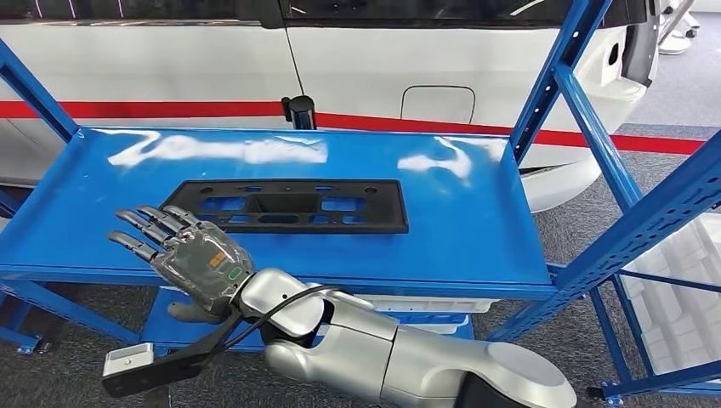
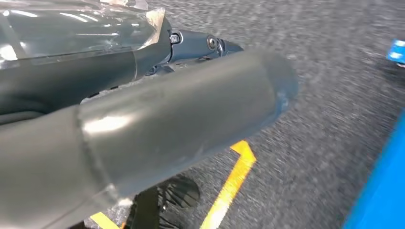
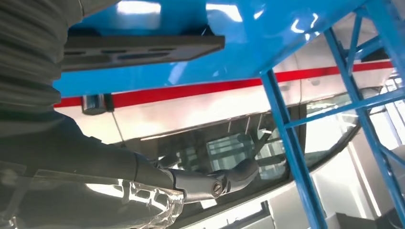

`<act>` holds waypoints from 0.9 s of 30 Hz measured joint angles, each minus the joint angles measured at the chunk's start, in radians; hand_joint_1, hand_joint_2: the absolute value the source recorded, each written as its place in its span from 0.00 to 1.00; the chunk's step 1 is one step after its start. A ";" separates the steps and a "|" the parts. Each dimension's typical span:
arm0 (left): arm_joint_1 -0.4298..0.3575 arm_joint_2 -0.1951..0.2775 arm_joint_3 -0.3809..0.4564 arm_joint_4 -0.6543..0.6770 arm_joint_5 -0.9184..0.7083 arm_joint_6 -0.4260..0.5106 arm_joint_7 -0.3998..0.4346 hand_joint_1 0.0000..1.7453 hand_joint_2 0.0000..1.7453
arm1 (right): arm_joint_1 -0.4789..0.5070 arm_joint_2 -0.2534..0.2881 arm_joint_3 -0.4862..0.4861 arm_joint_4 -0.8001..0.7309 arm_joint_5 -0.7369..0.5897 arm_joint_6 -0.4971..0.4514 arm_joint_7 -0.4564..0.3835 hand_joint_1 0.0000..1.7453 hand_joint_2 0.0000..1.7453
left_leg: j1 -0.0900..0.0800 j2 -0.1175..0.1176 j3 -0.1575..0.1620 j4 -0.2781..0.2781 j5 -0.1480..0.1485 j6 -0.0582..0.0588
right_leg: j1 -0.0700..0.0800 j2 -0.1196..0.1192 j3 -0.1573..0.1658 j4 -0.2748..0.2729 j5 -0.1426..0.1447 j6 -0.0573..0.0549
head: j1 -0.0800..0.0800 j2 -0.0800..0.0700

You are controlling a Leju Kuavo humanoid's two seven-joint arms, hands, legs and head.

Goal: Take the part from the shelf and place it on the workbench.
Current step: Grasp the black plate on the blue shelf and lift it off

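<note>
left hand (image 2: 143, 129) above grey floor (image 2: 334, 86)

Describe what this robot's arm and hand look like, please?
The right arm is smooth, rounded silver metal with a black cable looping beside the wrist. The right hand has dark grey fingers and a clear-covered back with orange and green markings. A black camera bracket hangs below.

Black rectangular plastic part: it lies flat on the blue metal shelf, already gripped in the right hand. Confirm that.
Not gripped. The black rectangular plastic part lies flat on the blue metal shelf, but the head view shows the right hand beside it, fingers spread, holding nothing.
</note>
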 joint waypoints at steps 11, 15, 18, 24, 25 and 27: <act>0.001 0.004 0.000 0.001 0.003 -0.009 -0.017 0.00 0.00 | 0.004 0.000 0.001 0.019 0.002 -0.001 0.004 0.00 1.00 | 0.040 0.016 -0.063 -0.046 0.063 -0.044 | -0.012 0.003 0.026 0.008 -0.038 0.036 | -0.008 0.000; 0.001 0.002 0.000 0.001 0.001 -0.015 -0.018 0.00 0.00 | 0.001 -0.002 0.001 0.028 0.015 -0.007 0.027 0.00 1.00 | 0.034 0.011 -0.060 -0.044 0.078 -0.034 | -0.007 0.001 0.023 0.009 -0.050 0.037 | -0.006 0.000; 0.000 0.004 0.000 0.001 0.000 -0.027 -0.020 0.00 0.00 | -0.004 -0.002 -0.008 0.056 0.021 -0.024 0.060 0.00 1.00 | 0.023 0.006 -0.060 -0.044 0.076 -0.025 | -0.008 -0.001 0.027 -0.001 -0.046 0.033 | -0.005 0.000; 0.001 0.009 0.000 0.001 0.007 -0.031 -0.016 0.00 0.00 | -0.026 -0.004 -0.047 0.189 0.053 -0.073 0.117 0.00 1.00 | 0.016 0.006 -0.060 -0.043 0.073 -0.012 | -0.012 -0.002 0.031 -0.008 -0.042 0.040 | -0.005 0.000; 0.001 0.010 0.000 0.001 0.008 -0.030 -0.014 0.00 0.00 | -0.027 -0.004 -0.054 0.217 0.058 -0.077 0.123 0.00 1.00 | 0.016 0.006 -0.060 -0.043 0.073 -0.012 | -0.012 -0.002 0.032 -0.008 -0.041 0.042 | -0.006 0.000; 0.003 0.012 0.000 0.001 0.010 -0.028 -0.012 0.00 0.00 | -0.029 -0.005 -0.067 0.268 0.067 -0.088 0.131 0.00 1.00 | 0.015 0.006 -0.061 -0.042 0.074 -0.011 | -0.012 -0.002 0.035 -0.009 -0.040 0.051 | -0.006 0.000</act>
